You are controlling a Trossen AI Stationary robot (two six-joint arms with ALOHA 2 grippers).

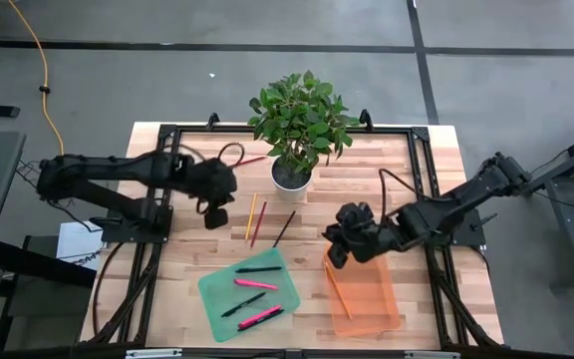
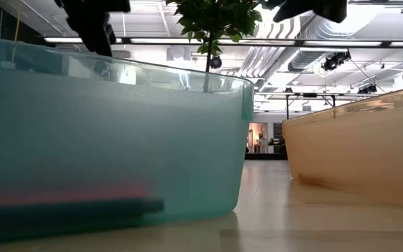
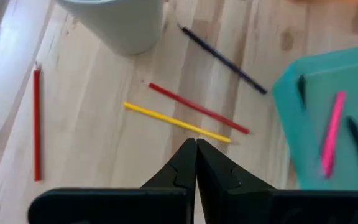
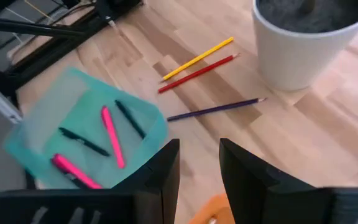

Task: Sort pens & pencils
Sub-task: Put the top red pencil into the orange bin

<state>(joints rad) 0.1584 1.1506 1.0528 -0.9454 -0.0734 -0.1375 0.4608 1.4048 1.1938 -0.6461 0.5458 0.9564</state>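
I am sorting with the pens (image 1: 257,283) lying in the teal tray (image 1: 213,295), one pencil (image 1: 337,289) in the orange tray (image 1: 387,315), loose pencils (image 1: 255,219) waiting on the desk (image 1: 182,264), left pincer (image 1: 215,217) together, right pincer (image 1: 335,249) apart, empty.

Even, bright light falls on the bench (image 1: 407,170) from overhead; shadows under the plant (image 1: 300,120) are soft and short. In the low view, ceiling strip lights (image 2: 369,43) glare, and the near teal tray (image 2: 110,140) looks hazy. Both wrist views show motion blur, softening the pens (image 4: 112,144).
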